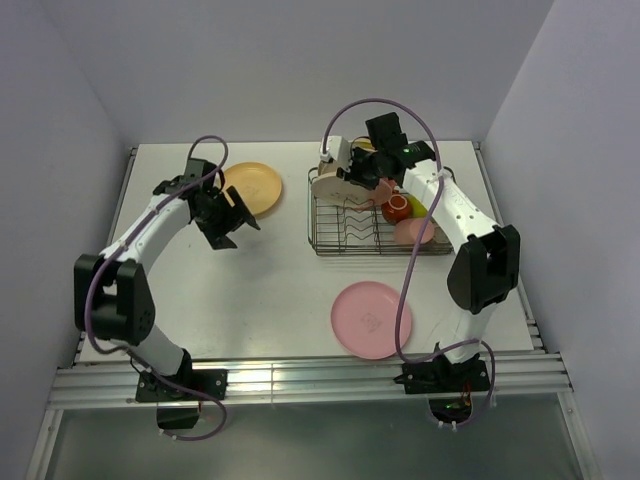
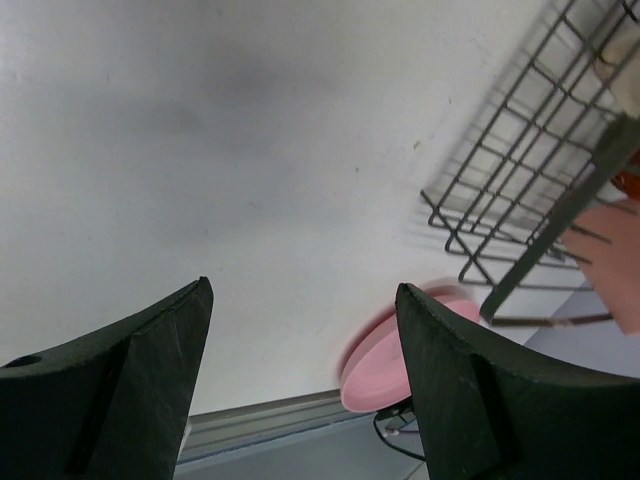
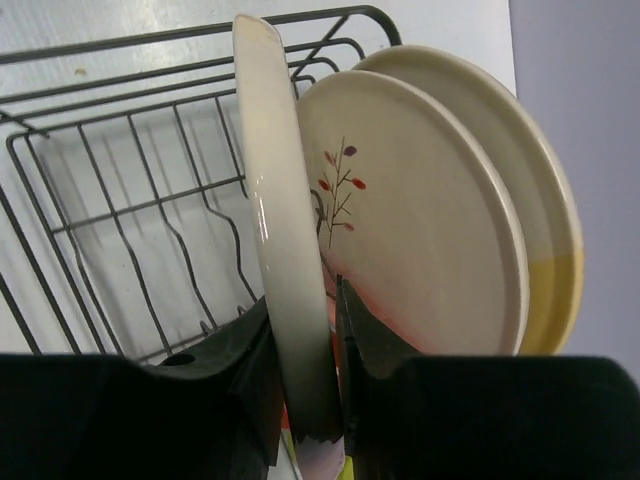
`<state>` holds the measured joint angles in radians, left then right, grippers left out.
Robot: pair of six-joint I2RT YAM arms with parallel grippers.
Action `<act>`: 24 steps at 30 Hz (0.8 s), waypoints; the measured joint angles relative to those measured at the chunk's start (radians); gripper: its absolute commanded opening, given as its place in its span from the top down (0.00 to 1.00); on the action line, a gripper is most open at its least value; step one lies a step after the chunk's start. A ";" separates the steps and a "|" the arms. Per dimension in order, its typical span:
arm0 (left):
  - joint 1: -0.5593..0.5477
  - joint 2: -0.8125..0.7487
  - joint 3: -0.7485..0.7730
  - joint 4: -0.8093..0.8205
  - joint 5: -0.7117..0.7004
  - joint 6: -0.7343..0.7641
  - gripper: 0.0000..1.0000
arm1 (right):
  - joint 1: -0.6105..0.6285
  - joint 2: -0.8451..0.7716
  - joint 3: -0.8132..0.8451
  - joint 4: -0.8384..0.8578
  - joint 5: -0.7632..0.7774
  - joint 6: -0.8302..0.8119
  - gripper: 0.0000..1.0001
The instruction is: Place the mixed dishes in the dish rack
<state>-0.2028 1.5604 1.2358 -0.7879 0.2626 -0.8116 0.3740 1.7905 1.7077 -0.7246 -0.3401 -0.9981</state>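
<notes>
**Right arm, seating a plate.** My right fingers (image 3: pixel 300 305) clasp the near rim of a cream plate (image 3: pixel 283 200), one finger on each face, parted only by the plate's thickness. I read this as a grip; I cannot tell whether it is slackening. The plate stands on edge inside the dish rack (image 3: pixel 130 140), at the rack's far-left corner in the overhead view. It is close to upright and sits just in front of the sprig plate (image 3: pixel 420 230), with a yellow-edged plate (image 3: pixel 552 230) behind that one. Whether its hidden edge sits between the divider prongs I cannot see.

**Left arm, idle.** My left fingers (image 2: pixel 302 290) stand wide apart and hold nothing. They hover over the worktop (image 1: pixel 260 290), just on the near side of the yellow-orange plate (image 1: pixel 252 187).

**Other dishes.** A pink plate (image 1: pixel 372 318) lies flat near the front edge. It and the yellow-orange plate are not yet loaded. A dark red mug (image 1: pixel 397 208) and a salmon-pink tumbler (image 1: pixel 413 232) sit in the rack's right half.

**Doing the step well, in my judgement.**
- Settle the plate's weight into a slot before letting go.
- Part the fingers slowly, only enough to clear both faces.
- Draw straight back along the plate's own plane, without twisting the wrist.
- A sideways nudge on release would likely tip it onto the sprig plate.
</notes>
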 measured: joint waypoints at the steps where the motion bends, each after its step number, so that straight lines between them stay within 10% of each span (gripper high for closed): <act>1: 0.000 0.032 0.025 -0.002 -0.001 -0.003 0.20 | -0.002 0.000 -0.001 0.008 0.002 0.012 0.64; 12: -0.001 0.315 0.388 -0.058 -0.237 0.033 0.20 | -0.041 0.003 -0.017 0.219 0.012 0.180 0.31; 14: -0.002 0.325 0.405 -0.062 -0.294 0.044 0.20 | -0.043 0.000 -0.033 0.260 0.006 0.218 0.01; 24: 0.035 0.479 0.494 -0.105 -0.417 0.058 0.23 | 0.085 -0.203 -0.157 0.418 0.100 0.498 0.00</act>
<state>-0.1677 2.0396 1.7302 -0.8928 -0.1543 -0.7540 0.4587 1.5875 1.5505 -0.3069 -0.2401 -0.4999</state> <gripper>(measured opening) 0.781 0.994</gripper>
